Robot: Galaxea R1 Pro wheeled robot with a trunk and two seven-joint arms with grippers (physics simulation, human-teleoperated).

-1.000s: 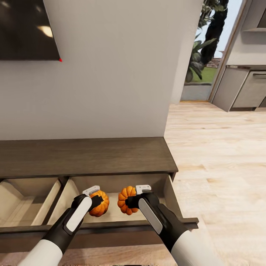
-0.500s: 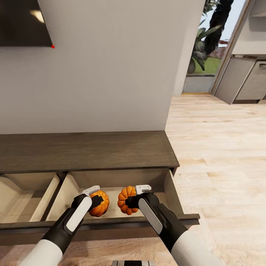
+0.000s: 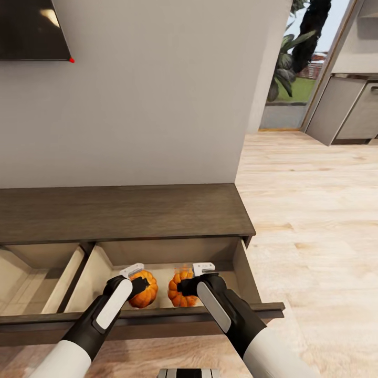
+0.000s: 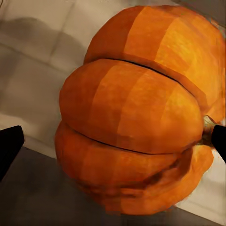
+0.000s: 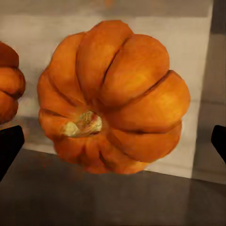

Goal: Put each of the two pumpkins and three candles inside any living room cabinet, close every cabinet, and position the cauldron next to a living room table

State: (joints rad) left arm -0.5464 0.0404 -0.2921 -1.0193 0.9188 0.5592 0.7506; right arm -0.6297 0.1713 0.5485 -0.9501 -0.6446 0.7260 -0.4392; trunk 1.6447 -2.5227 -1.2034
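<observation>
With both pumpkins (image 3: 143, 289) (image 3: 180, 289) within the outline of the drawer (image 3: 173, 262) (front rail near), fingers have let go of them.

The left gripper (image 3: 137, 281) hides the near-left side of its pumpkin (image 3: 145, 290); the right gripper (image 3: 195, 278) covers the right side of the other pumpkin (image 3: 178, 292). The drawer front (image 3: 157, 315) hides both undersides. Whether either pumpkin touches the drawer floor cannot be told. The cabinet (image 3: 121, 212) is cut off at the left edge.
</observation>
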